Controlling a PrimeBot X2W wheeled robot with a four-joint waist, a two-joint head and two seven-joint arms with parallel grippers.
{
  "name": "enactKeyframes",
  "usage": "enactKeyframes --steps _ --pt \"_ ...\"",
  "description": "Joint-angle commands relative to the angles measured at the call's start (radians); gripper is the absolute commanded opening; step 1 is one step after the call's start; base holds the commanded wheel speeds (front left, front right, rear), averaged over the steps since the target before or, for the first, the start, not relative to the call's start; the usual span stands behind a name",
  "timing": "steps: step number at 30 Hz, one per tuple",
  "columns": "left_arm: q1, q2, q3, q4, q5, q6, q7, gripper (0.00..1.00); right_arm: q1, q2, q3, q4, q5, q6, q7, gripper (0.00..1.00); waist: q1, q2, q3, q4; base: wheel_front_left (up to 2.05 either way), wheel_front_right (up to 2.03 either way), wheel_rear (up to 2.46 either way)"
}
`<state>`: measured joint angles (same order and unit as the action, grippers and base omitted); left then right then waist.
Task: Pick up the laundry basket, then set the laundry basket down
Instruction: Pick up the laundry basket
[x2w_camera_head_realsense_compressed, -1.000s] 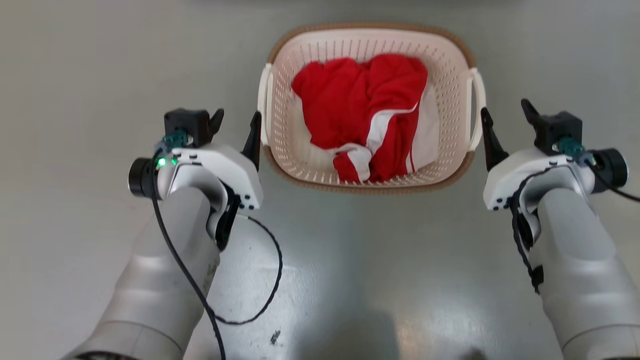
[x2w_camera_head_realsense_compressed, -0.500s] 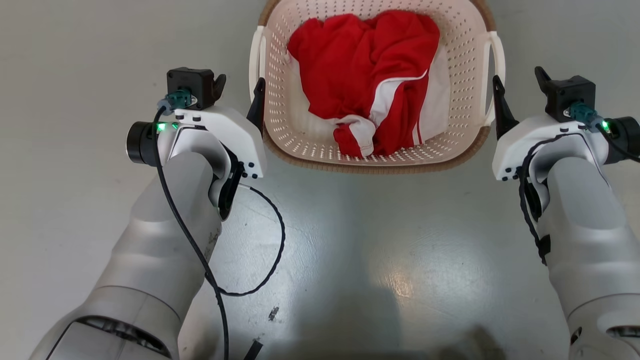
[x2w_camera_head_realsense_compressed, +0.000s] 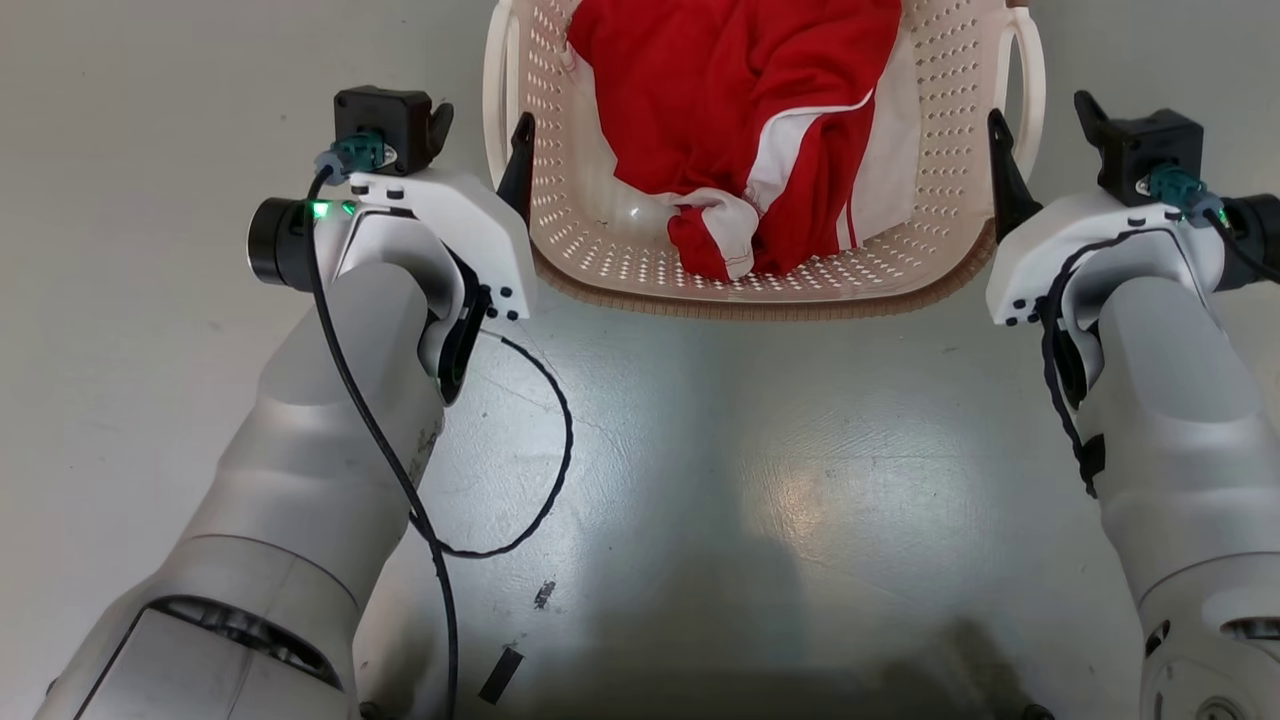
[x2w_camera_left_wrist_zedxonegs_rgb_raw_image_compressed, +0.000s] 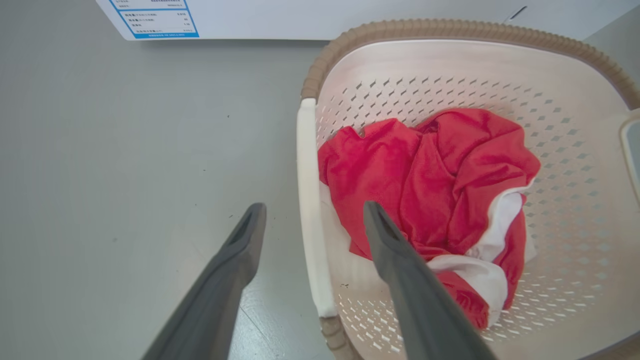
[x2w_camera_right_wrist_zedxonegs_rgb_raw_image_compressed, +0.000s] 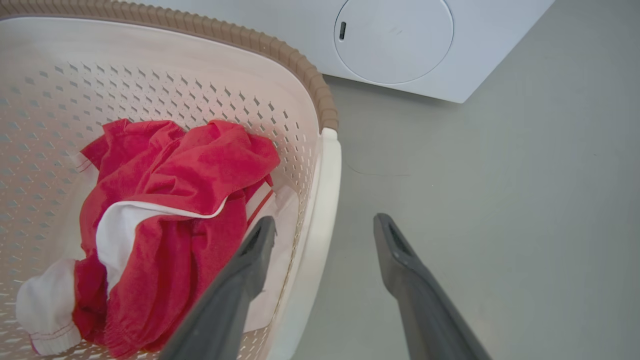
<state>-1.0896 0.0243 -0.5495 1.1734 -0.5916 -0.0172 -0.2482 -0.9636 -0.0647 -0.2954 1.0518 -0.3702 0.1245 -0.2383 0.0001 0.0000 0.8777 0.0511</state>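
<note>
The laundry basket (x2w_camera_head_realsense_compressed: 600, 240) sits on the grey floor (x2w_camera_head_realsense_compressed: 700, 450), its far end cut off by the top edge of the head view. It is cream-white with perforated walls and a brown woven-look rim band (x2w_camera_head_realsense_compressed: 760, 305). Inside lies a crumpled red garment with white trim (x2w_camera_head_realsense_compressed: 740, 120), heaped over most of the bottom; bare perforated plastic shows around it on the near side.

A white handle (x2w_camera_head_realsense_compressed: 497, 90) runs along the basket's left side and a second white handle (x2w_camera_head_realsense_compressed: 1030, 80) along its right side. The left gripper (x2w_camera_head_realsense_compressed: 481, 122) is at the basket's left handle with its jaws wide apart. In the left wrist view the handle bar (x2w_camera_left_wrist_zedxonegs_rgb_raw_image_compressed: 310, 210) passes between the two dark fingers, one over the garment inside the basket and the other outside over the floor, and neither is closed onto it. The right gripper (x2w_camera_head_realsense_compressed: 1040, 110) stands the same way at the right handle, jaws wide. In the right wrist view one finger (x2w_camera_right_wrist_zedxonegs_rgb_raw_image_compressed: 250, 260) reaches inside the basket wall and the other (x2w_camera_right_wrist_zedxonegs_rgb_raw_image_compressed: 400, 260) stays outside it.

Beyond the basket's far side stands a white washing machine (x2w_camera_right_wrist_zedxonegs_rgb_raw_image_compressed: 490, 45) with a round door (x2w_camera_right_wrist_zedxonegs_rgb_raw_image_compressed: 395, 40). Its lower panel carries a blue-edged label (x2w_camera_left_wrist_zedxonegs_rgb_raw_image_compressed: 160, 20). A black cable (x2w_camera_head_realsense_compressed: 540, 480) loops from the left arm on the near side of the basket.
</note>
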Motion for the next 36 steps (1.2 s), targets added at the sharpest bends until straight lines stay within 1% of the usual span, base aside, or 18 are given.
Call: enactKeyframes --steps 1,5,12,22,28,31,36 --pt "-0.009 0.026 0.007 -0.005 -0.011 0.009 -0.011 1.00 0.008 0.014 0.012 -0.005 -0.005 0.006 -0.014 1.00 0.0000 0.0000 0.002 -0.001 0.00 0.00 0.00" --pt "-0.025 0.026 -0.011 0.002 -0.023 0.017 -0.012 1.00 0.000 0.014 0.019 0.002 0.000 0.006 -0.017 1.00 0.0000 0.0000 0.016 -0.004 0.00 0.00 0.00" --pt "-0.076 0.026 -0.059 0.017 -0.031 0.013 -0.004 1.00 -0.045 0.014 0.047 0.029 0.023 0.006 -0.019 1.00 0.0000 0.0000 0.053 -0.007 0.00 0.00 0.00" --pt "-0.150 0.026 -0.121 0.049 -0.054 0.015 0.094 1.00 -0.149 0.014 0.114 0.127 0.096 0.006 0.071 1.00 0.0000 0.0000 0.086 -0.012 0.00 0.00 0.00" --pt "-0.174 0.026 -0.144 0.071 -0.061 0.018 0.135 1.00 -0.186 0.014 0.151 0.155 0.125 0.006 0.101 1.00 0.0000 0.0000 0.095 -0.016 0.00 0.00 0.00" --pt "-0.181 0.026 -0.158 0.079 -0.064 0.020 0.171 1.00 -0.197 0.014 0.157 0.164 0.139 0.006 0.122 1.00 0.0000 0.0000 0.098 -0.018 0.00 0.00 0.00" --pt "-0.197 0.026 -0.179 0.083 -0.066 0.022 0.189 1.00 -0.210 0.014 0.164 0.173 0.161 0.006 0.144 1.00 0.0000 0.0000 0.106 -0.019 0.00 0.00 0.00"
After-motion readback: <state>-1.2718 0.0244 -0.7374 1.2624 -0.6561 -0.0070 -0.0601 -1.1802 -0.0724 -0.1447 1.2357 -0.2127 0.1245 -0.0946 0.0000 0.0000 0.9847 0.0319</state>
